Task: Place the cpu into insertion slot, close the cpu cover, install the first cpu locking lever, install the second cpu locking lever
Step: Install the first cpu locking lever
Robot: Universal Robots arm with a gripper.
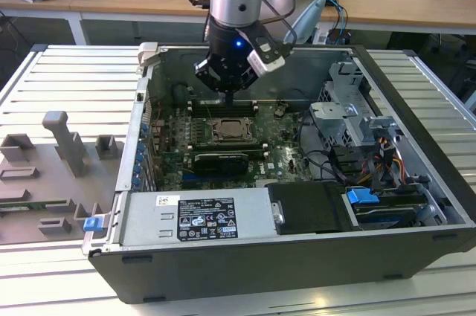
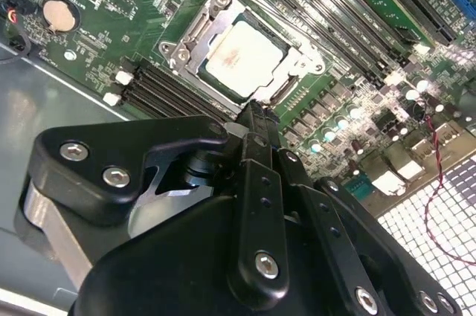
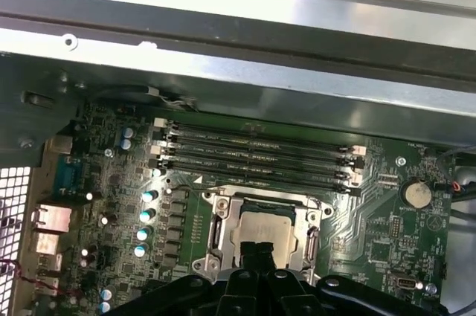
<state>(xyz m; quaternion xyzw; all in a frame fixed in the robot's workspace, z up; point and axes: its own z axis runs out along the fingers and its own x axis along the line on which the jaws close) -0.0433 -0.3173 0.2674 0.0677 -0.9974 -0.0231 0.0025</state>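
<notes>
Exterior view: the gripper (image 1: 228, 97) hangs well above the socket (image 1: 232, 129), an expansion card (image 1: 220, 160) near it. Second wrist view: its fingers (image 2: 256, 152) are pressed together, empty; the cpu (image 2: 242, 59) lies in the socket, framed by the cpu cover (image 2: 192, 39). First wrist view: memory slots (image 3: 256, 158) run just beside the socket.

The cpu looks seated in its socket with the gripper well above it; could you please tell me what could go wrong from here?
1. The gripper has its tip at the edge of the cpu cover; a sideways slip could scrape the top of the cpu.
2. The memory slots lie close beside the socket, so a drifting gripper might strike them.
</notes>
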